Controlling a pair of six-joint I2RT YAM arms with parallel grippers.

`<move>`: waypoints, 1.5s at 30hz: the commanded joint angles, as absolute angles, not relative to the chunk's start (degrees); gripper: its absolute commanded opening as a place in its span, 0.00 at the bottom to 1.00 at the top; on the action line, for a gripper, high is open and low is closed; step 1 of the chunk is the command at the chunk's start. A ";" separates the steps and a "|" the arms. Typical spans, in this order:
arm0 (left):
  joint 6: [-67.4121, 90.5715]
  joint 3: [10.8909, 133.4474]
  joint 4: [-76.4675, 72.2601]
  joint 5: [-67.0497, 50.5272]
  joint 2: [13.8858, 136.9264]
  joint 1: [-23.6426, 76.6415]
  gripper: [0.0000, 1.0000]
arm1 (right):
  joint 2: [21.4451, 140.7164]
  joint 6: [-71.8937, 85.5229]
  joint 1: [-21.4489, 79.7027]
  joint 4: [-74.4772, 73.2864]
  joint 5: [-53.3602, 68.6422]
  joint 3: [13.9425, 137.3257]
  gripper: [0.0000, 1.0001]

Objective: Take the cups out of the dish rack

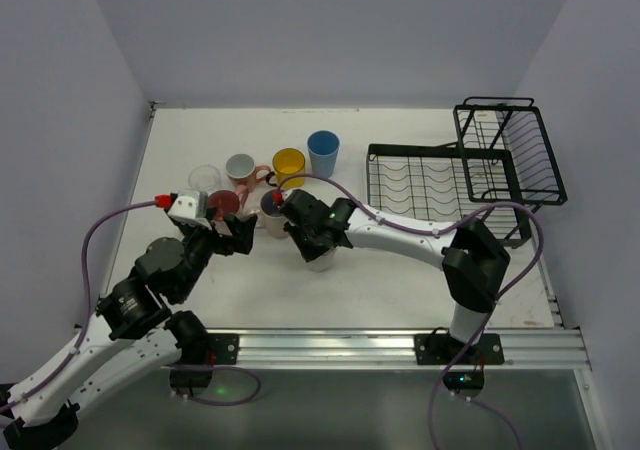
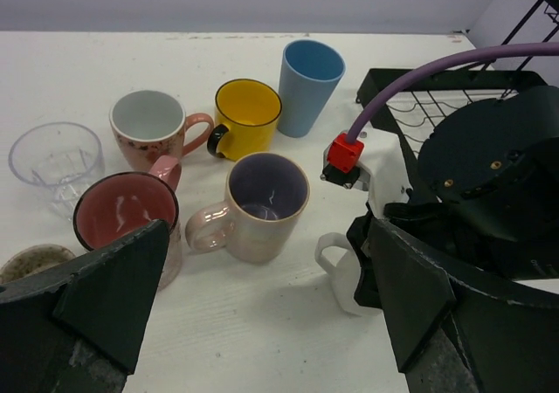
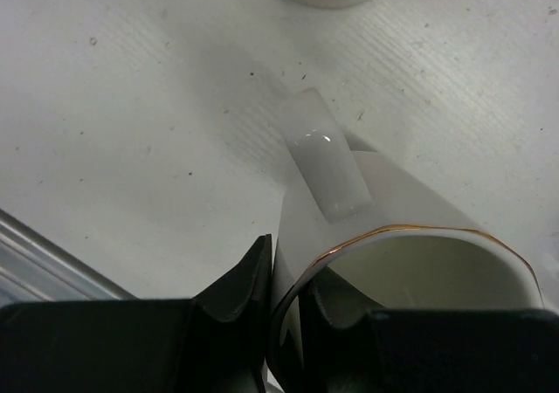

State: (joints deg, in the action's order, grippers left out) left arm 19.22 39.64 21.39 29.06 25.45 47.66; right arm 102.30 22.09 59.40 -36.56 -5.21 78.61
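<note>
A white mug (image 3: 410,236) with a gold rim stands upright at the table's surface, in front of the other cups. My right gripper (image 3: 293,297) is shut on its wall, one finger inside and one outside, with the handle (image 3: 327,170) pointing away. From above, the right gripper (image 1: 318,242) covers most of this mug (image 1: 320,261). My left gripper (image 2: 266,279) is open and holds nothing, just left of the white mug (image 2: 342,275) and a beige mug (image 2: 262,205). The black wire dish rack (image 1: 420,182) shows no cups.
Grouped on the table are a red-lined mug (image 2: 127,218), a clear glass (image 2: 57,159), a speckled pink mug (image 2: 148,131), a yellow mug (image 2: 247,116) and a blue tumbler (image 2: 310,86). The rack's taller basket (image 1: 505,150) is at the back right.
</note>
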 commanded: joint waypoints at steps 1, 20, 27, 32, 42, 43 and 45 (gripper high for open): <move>16.17 39.11 21.97 30.76 23.38 47.46 1.00 | 103.27 19.78 59.15 -37.35 -9.93 83.49 0.00; 16.79 38.93 21.27 31.47 19.78 47.37 1.00 | 90.29 22.23 59.33 -33.32 -12.40 76.73 0.98; 17.23 41.04 19.25 29.89 19.60 47.37 1.00 | 68.27 21.71 59.59 -24.28 -9.23 68.83 0.99; 16.18 50.06 21.35 27.95 22.41 47.37 1.00 | 47.58 18.20 59.59 -19.08 -12.82 63.81 0.99; 12.40 61.96 22.06 27.95 24.52 47.37 1.00 | 20.31 11.34 59.59 -13.27 -31.11 58.28 0.99; 12.22 61.88 21.97 28.12 24.17 47.37 1.00 | 19.35 10.99 59.59 -13.36 -32.24 57.58 0.99; 11.95 61.18 21.80 28.91 23.82 47.46 1.00 | 17.67 10.90 59.59 -13.36 -33.74 56.96 0.99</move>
